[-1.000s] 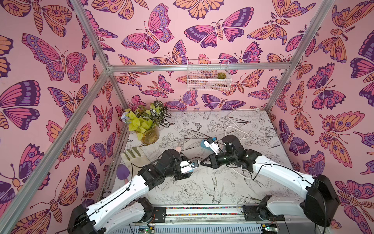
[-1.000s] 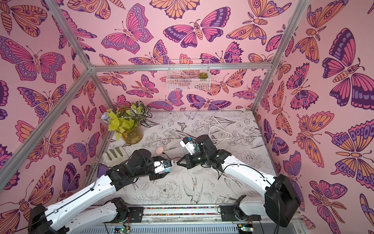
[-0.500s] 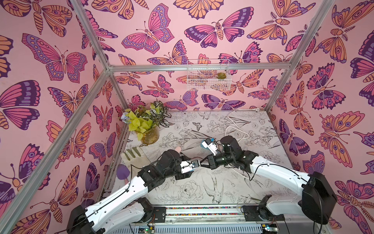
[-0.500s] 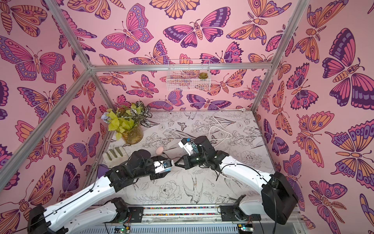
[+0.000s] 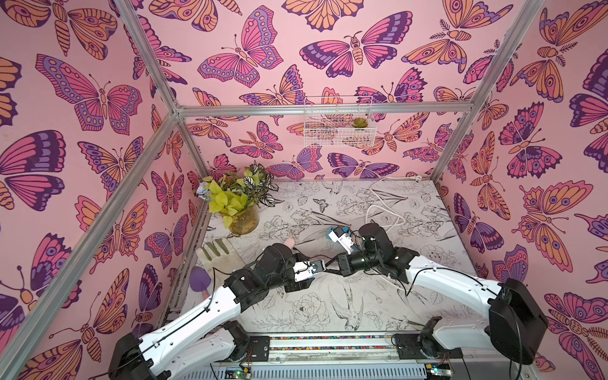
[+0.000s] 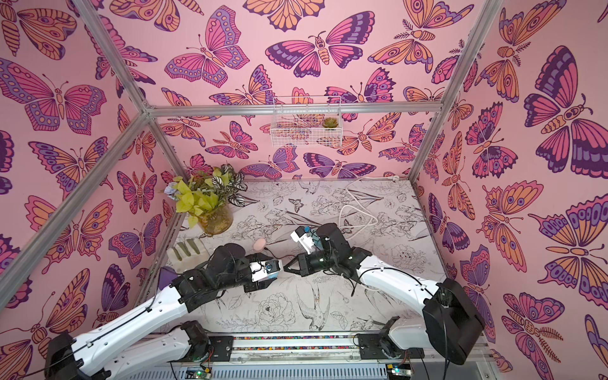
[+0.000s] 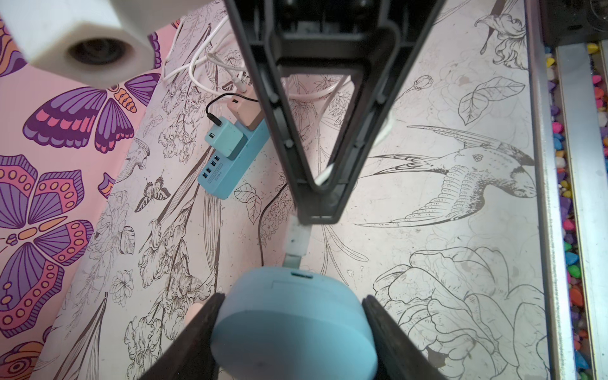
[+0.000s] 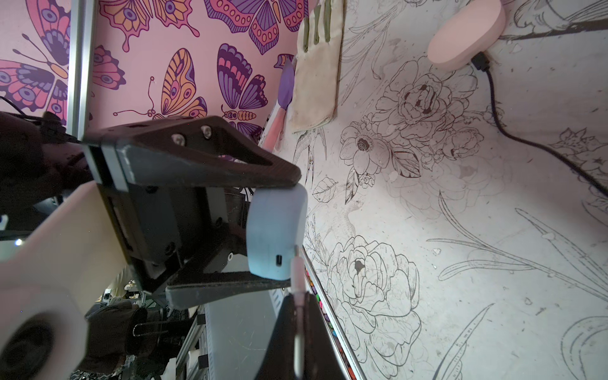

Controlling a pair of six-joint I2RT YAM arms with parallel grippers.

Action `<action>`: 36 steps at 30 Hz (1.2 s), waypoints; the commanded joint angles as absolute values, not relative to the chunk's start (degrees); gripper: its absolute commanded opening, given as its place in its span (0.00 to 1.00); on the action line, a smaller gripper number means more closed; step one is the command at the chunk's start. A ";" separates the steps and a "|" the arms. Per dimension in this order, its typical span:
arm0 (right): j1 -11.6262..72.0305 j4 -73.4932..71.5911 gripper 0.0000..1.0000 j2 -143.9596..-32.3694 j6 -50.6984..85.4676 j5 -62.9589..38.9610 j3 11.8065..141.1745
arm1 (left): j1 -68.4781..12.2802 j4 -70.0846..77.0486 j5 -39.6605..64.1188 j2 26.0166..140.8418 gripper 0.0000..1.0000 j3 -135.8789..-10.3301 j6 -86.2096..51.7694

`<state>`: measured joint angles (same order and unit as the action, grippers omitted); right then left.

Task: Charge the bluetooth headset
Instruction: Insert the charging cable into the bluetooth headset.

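The blue earbud case [image 7: 292, 322] sits clamped between the two fingers of the left gripper [image 7: 291, 299], held above the near middle of the table [image 5: 329, 316], its charging port [image 8: 279, 260] facing the other arm. The right gripper [image 7: 317, 210] is pinched tight on a white plug [image 7: 297, 240], whose tip lies just beside the port and not in it; whether it touches the shell cannot be told. The case's far side is cut off by the frame edge, and the cable [image 8: 298, 339] shows only as a sliver between the fingers. In both top views the arms hide most of the case. A blue power strip [image 7: 230, 164] lies beyond.
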<state>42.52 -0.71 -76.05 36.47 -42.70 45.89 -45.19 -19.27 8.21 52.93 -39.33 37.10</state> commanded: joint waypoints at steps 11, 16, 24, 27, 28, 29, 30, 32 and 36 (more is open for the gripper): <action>42.89 -4.53 0.04 -75.40 38.79 -44.92 44.84 | -46.05 -16.97 7.21 51.89 0.27 -37.78 37.45; 42.90 -5.49 0.04 -75.95 39.29 -45.70 44.32 | -46.14 -16.40 6.91 51.59 0.27 -37.53 37.45; 42.96 -4.66 0.04 -76.92 38.67 -44.87 44.23 | -46.14 -15.84 6.55 50.53 0.27 -36.96 37.53; 42.94 -4.44 0.04 -76.90 38.52 -45.22 44.38 | -46.10 -15.51 6.65 50.03 0.27 -36.73 37.61; 42.96 -4.40 0.04 -76.97 38.45 -45.57 44.47 | -46.14 -15.47 6.83 50.06 0.27 -36.74 37.62; 42.95 -4.33 0.04 -77.11 38.43 -45.99 44.62 | -46.11 -15.46 6.93 50.10 0.27 -36.74 37.70; 42.94 -4.07 0.04 -77.24 38.24 -46.37 44.80 | -46.14 -15.42 7.02 50.18 0.27 -36.74 37.68; 42.89 -3.49 0.04 -77.69 37.84 -46.89 45.07 | -46.27 -15.24 7.15 50.14 0.27 -36.81 37.79; 42.96 -1.68 0.04 -78.22 36.40 -47.20 45.43 | -46.47 -14.86 7.14 49.41 0.24 -36.65 38.23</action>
<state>42.52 -3.95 -77.25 38.20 -46.59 44.73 -45.89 -17.63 6.20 50.94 -37.21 37.34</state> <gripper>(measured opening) 0.076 0.622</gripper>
